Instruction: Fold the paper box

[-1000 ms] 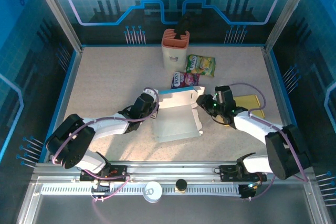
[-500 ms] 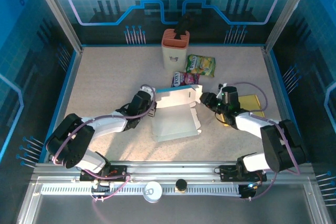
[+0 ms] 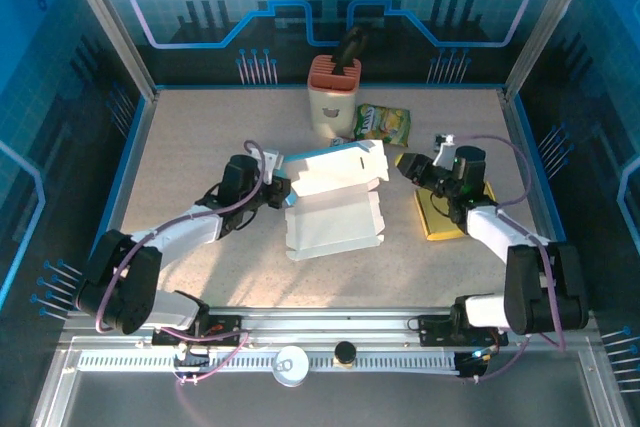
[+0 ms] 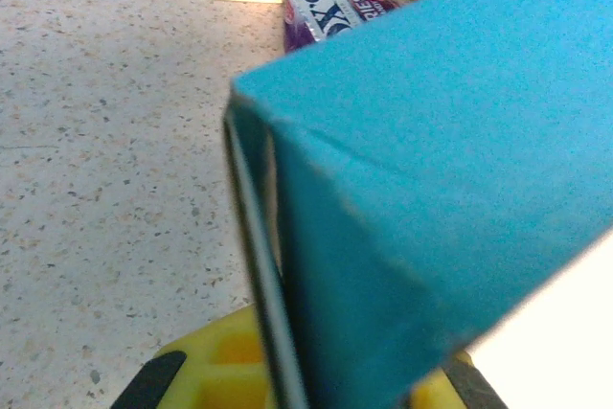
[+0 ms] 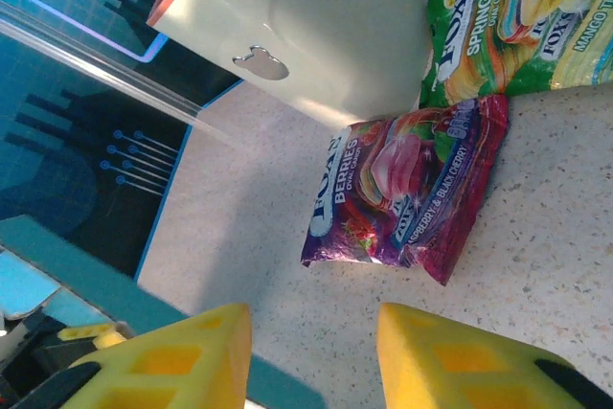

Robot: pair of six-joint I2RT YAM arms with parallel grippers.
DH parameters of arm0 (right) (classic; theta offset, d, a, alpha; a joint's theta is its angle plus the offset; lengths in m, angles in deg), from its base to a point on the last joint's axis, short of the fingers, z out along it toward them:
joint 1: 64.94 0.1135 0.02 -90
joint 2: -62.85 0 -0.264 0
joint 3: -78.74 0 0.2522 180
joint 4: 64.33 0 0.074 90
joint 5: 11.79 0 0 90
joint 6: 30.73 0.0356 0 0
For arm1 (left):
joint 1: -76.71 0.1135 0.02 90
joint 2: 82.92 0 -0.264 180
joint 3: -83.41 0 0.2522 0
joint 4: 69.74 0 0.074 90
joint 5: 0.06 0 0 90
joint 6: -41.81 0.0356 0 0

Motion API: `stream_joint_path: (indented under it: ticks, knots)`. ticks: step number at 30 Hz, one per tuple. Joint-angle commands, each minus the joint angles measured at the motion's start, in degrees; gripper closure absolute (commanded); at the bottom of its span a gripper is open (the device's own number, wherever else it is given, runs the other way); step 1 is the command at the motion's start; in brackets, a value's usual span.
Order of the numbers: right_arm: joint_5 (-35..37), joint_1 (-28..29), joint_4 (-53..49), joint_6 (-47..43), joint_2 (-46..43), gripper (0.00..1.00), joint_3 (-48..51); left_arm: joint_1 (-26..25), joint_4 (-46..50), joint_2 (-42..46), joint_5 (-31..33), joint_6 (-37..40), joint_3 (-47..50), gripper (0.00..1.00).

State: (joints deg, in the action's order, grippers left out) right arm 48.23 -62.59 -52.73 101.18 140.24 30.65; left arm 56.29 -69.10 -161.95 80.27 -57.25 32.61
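Left hand [image 3: 280, 191] pinches the paper box [image 3: 335, 209] (right hand [image 3: 407, 163] agape, empty).

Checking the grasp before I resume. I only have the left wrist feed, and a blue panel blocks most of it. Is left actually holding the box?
Observer: Yes. In the top view the left gripper is shut on the left end of the paper box, at its raised panel. The base lies flat on the table.
Operator: Right arm on the box too?
Observer: No. The right gripper sits off the box's right side, jaws apart, nothing between them.
Operator: Anything under that arm?
Observer: A yellow flat item lies on the table beneath its forearm.
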Motion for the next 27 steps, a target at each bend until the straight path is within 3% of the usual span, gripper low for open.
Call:
stream_joint_path:
  ticks: [1, 6, 13, 19, 27]
  knots:
    - [-11.3, -0.8, 5.0, -1.4, 2.9, 0.61, -2.7, 1.4, 0.5, 1.1, -8.1, 0.3, -1.7, 1.0]
    - [-21.1, -0.5, 16.2, 3.4, 7.2, 0.61, -3.1, 2.8, -1.1, 0.2, -11.5, -0.8, -1.6, 1.0]
    - [-26.0, 0.4, 26.8, 8.1, 9.4, 0.62, -1.4, 3.1, 0.4, -1.7, -12.1, -0.8, -3.0, 1.0]
    - [-25.6, 2.1, 26.7, 6.4, 8.1, 0.62, -0.3, 3.1, 1.5, -2.4, -11.9, -0.6, -4.0, 1.0]
    - [-23.1, 4.5, 16.3, -2.5, 3.6, 0.62, -0.8, 3.1, 2.3, -3.2, -11.9, -0.5, -4.8, 1.0]
